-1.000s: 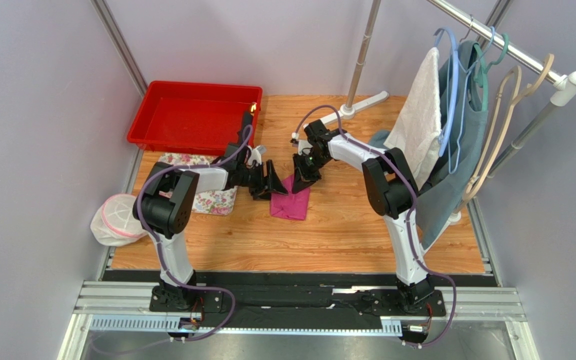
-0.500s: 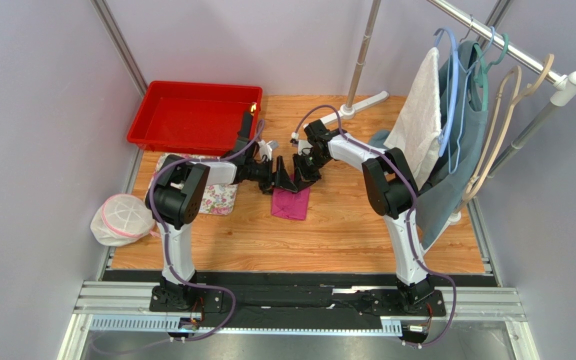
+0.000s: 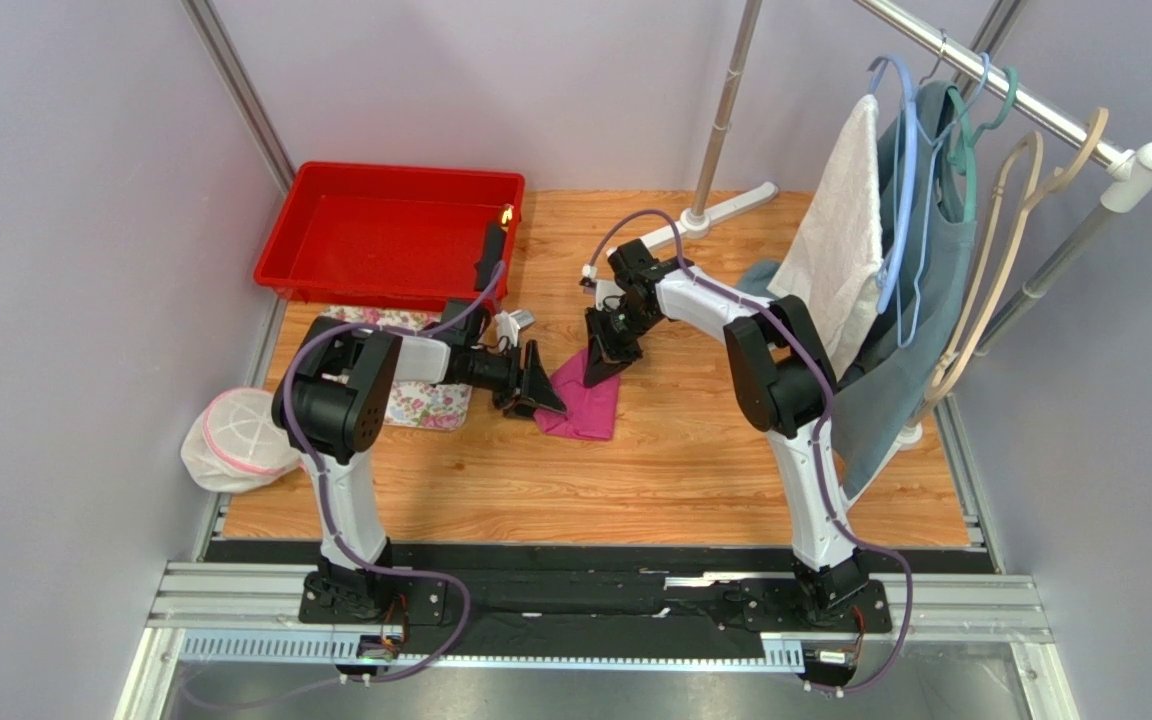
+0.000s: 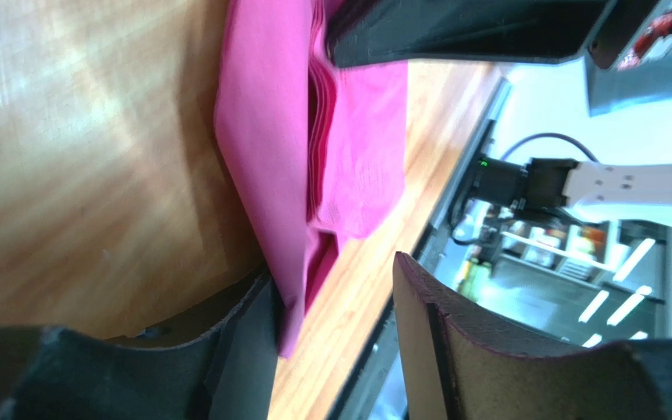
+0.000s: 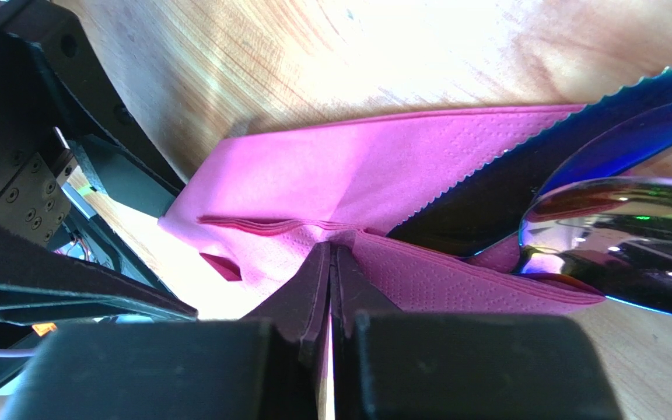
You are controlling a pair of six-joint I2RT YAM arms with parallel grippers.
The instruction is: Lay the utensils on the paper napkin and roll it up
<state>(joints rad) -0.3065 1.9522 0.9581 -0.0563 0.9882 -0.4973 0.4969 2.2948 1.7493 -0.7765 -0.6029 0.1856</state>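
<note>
The magenta paper napkin (image 3: 585,405) lies folded on the wooden table. My left gripper (image 3: 533,387) is at its left edge, low over the table. In the left wrist view the gripper (image 4: 335,341) is open, with the napkin's (image 4: 269,131) folded edge between the jaws, against the left finger (image 4: 243,350). My right gripper (image 3: 608,348) is at the napkin's far end. In the right wrist view it (image 5: 331,252) is shut, pinching a fold of the napkin (image 5: 331,175). A serrated knife (image 5: 523,175) and a spoon (image 5: 616,236), dark iridescent, stick out from the fold.
A red tray (image 3: 387,233) stands at the back left. A flower-print cloth (image 3: 425,402) lies under the left arm, and a white mesh bag (image 3: 241,438) sits at the left edge. A clothes rack's base (image 3: 725,206) and hanging garments (image 3: 898,255) fill the right side.
My left gripper rose toward the napkin's far end, then came back down and left to the napkin's left edge. The napkin's left corner shifted left. The right gripper stayed put.
</note>
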